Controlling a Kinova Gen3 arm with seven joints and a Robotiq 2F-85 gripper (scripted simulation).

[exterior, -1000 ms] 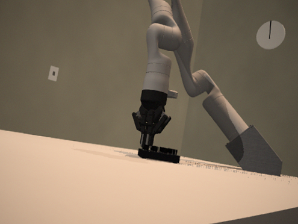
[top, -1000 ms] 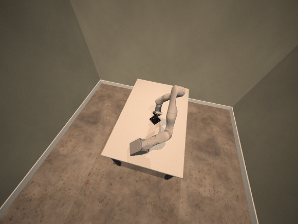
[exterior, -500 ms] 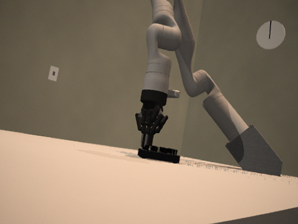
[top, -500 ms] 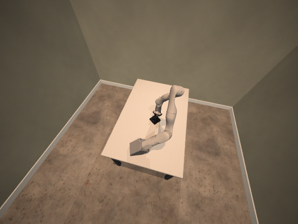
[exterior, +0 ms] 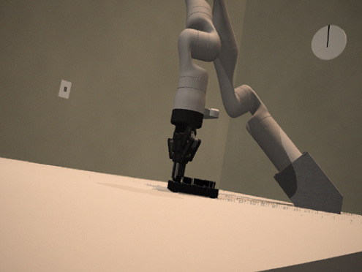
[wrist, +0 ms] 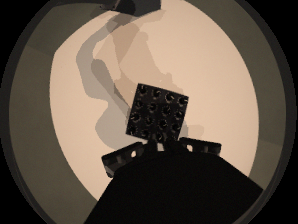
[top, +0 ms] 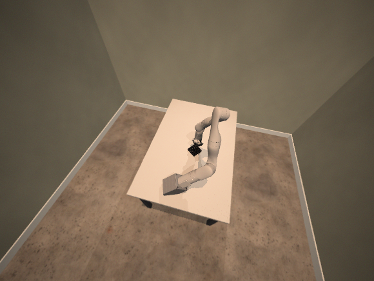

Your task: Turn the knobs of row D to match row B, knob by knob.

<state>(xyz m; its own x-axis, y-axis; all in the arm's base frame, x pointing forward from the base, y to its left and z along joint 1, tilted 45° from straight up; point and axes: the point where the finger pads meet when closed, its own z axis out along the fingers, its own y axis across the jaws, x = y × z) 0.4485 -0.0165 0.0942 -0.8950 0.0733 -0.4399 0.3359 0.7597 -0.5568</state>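
As hand (top: 197, 144) (exterior: 177, 180) (wrist: 159, 138) points down, knob box (top: 194, 150) (exterior: 193, 189) (wrist: 145, 112)'s partly under it.

Black knob box (top: 194, 150) (exterior: 193, 189) (wrist: 145, 107), white-marked.
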